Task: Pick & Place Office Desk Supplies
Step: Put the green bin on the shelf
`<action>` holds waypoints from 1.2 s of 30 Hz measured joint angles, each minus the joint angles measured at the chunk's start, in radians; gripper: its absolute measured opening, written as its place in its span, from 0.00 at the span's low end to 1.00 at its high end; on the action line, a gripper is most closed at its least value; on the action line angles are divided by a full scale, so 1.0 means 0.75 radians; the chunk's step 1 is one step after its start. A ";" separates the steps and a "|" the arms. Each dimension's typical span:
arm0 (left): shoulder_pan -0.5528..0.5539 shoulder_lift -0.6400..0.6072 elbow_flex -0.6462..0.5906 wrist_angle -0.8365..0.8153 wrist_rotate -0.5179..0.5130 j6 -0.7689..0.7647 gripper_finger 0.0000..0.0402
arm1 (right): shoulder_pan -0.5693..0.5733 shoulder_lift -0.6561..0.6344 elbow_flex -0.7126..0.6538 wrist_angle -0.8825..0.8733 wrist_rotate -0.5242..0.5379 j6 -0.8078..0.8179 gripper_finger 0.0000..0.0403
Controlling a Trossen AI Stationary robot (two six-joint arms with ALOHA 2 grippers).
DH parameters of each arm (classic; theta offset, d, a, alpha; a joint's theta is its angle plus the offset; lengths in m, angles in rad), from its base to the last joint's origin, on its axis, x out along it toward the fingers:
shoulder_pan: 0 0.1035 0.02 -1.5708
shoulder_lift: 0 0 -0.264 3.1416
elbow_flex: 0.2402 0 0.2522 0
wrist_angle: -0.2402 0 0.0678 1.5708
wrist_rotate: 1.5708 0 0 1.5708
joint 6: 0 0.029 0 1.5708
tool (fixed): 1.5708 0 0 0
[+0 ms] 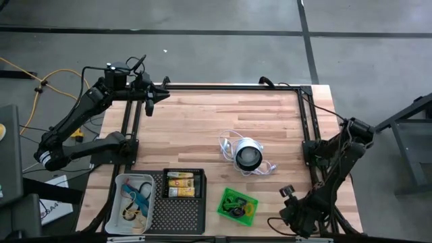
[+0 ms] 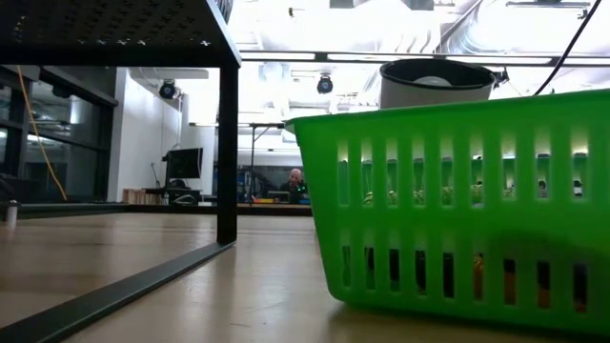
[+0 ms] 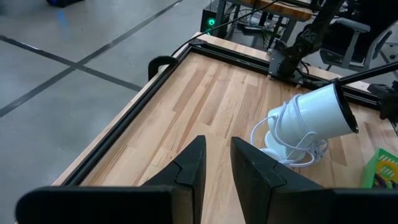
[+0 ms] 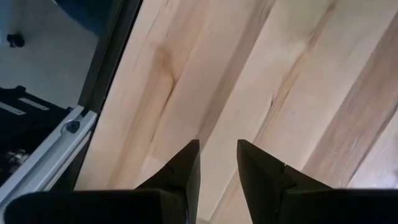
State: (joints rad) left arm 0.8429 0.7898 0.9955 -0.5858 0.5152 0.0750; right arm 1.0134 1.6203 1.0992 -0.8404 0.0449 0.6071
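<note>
Both arms are parked at the edges of the wooden table (image 1: 202,128) right now. The left gripper (image 1: 150,101) hangs over the far left corner, its fingers (image 3: 186,171) a narrow gap apart with nothing between them, just bare boards beneath. The right gripper (image 1: 289,192) sits low at the near right corner, fingers (image 4: 183,168) likewise slightly parted and empty over plain wood. The supplies are all lined up along the near edge: the yellow-and-white packs (image 1: 183,184) lie in the black tray (image 1: 181,212), the teal and dark cords (image 1: 135,197) are heaped in the clear tray (image 1: 119,182) just to its left, and the small loops (image 1: 235,202) rest in the green basket (image 1: 251,214) to its right. Out in the middle of the table stands the round white-and-black lamp (image 1: 248,155), upright on its base with its white cord (image 1: 226,143) curled around it.
</note>
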 joint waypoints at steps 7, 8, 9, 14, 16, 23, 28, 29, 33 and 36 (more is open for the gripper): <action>0.000 0.000 0.000 0.000 0.000 0.000 0.17 | -0.001 0.000 0.000 0.021 -0.001 0.002 0.23; 0.000 0.000 0.000 0.000 0.000 0.000 0.17 | -0.001 0.000 0.000 0.021 0.000 0.001 0.23; 0.000 0.000 0.000 0.000 0.000 0.000 0.17 | -0.001 0.000 0.000 0.025 0.000 0.001 0.23; 0.000 0.000 0.000 0.000 0.000 0.000 0.17 | -0.001 0.001 0.000 0.091 0.000 -0.001 0.23; 0.000 0.000 0.000 0.000 0.000 0.000 0.17 | -0.001 0.001 0.000 0.143 0.000 -0.001 0.23; 0.001 0.000 0.000 0.000 0.000 0.000 0.17 | -0.001 0.001 0.000 0.374 0.000 -0.001 0.23; 0.001 0.000 0.000 0.000 0.000 0.000 0.17 | -0.001 0.001 0.000 0.561 0.001 -0.003 0.23; 0.000 0.000 0.000 0.000 0.000 0.000 0.17 | -0.002 0.001 0.000 0.595 0.006 -0.008 0.23; 0.000 0.000 0.000 0.000 0.000 0.000 0.17 | -0.002 0.001 0.000 0.739 0.010 -0.011 0.23; 0.001 0.000 0.000 0.000 0.000 0.000 0.17 | -0.002 0.001 0.000 0.829 0.010 -0.011 0.23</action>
State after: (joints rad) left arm 0.8433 0.7898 0.9955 -0.5855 0.5154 0.0750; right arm 1.0119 1.6211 1.0992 -0.2190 0.0525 0.5985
